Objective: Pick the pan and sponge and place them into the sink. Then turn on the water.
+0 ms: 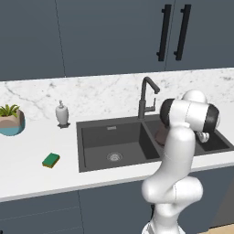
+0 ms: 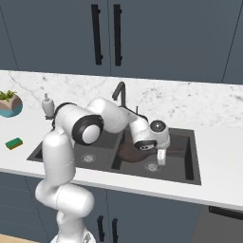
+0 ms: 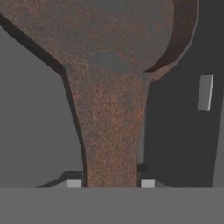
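White marble counter [image 1: 27, 169] runs under dark blue-grey cabinet doors, and cut into it is the dark grey double-basin sink [image 1: 91, 137]. Nearest the base, the white arm bends over the counter's front edge and reaches down into the basin on the tap's far side from the sponge. Its pincer [image 2: 161, 156] is clenched on the handle of the round, shallow, rust-brown pan [image 2: 130, 151]; the hand view shows the handle [image 3: 113, 131] running straight up between the two finger tips into the pan's bowl at twelve o'clock. The pan sits low inside that basin, but I cannot tell whether it rests on the floor or hangs just above it.

So I judge the first placement nearly finished, wanting only a release. The small green-topped, yellow-based sponge [image 1: 51, 160] lies untouched on the counter at nine o'clock from the sink, well apart from it, and the tall dark gooseneck faucet [image 1: 146, 96] behind the divider is not running, so both later steps remain.

For room: basin walls close in around the pan on all sides, so the pincer likely must rise straight before swinging. The other basin [image 1: 114, 141] is bare down to its drain. Farther back, a white soap dispenser [image 1: 62, 114] stands near the sink's rear corner and a potted plant [image 1: 10, 119] sits beyond the sponge.
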{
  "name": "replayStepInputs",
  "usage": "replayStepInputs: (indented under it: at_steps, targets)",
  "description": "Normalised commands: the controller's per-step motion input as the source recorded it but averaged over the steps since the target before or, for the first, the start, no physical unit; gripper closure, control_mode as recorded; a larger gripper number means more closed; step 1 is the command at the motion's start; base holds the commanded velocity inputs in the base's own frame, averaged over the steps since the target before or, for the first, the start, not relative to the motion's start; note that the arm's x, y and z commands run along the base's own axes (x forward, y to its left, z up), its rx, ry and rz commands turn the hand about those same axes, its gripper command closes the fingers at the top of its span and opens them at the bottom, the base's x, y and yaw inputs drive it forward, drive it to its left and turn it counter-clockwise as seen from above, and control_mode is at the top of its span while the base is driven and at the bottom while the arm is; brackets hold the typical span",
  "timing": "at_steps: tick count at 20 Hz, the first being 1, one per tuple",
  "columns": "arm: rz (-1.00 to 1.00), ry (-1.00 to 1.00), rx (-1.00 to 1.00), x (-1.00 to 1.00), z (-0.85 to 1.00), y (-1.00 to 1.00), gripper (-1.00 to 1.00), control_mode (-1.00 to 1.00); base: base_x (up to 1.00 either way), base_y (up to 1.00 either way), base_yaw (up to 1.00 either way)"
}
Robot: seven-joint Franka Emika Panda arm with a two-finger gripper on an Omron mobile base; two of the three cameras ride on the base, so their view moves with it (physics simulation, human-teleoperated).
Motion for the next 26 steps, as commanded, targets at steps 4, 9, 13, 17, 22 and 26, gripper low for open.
replayStepInputs:
  at_steps: [4,9,13,17,22,26]
  targets:
    - [0.01,-0.03,-0.02,0.00,-0.33,0.09,1.00,-1.00,0.00,0.00,0.00]
    - [0.00,-0.01,-0.03,0.00,-0.36,0.02,1.00,-1.00,0.00,0.00,0.00]
    - [0.00,-0.01,-0.03,0.02,-0.41,0.00,1.00,-1.00,0.00,0.00,0.00]
    - [0.00,-0.03,-0.02,0.08,-0.40,0.00,1.00,-1.00,0.00,0.00,0.00]
    - [0.00,-0.05,0.00,0.14,-0.46,0.00,1.00,-1.00,0.00,0.00,0.00]
    - [0.00,-0.03,-0.01,0.04,-0.22,0.00,1.00,-1.00,0.00,0.00,0.00]
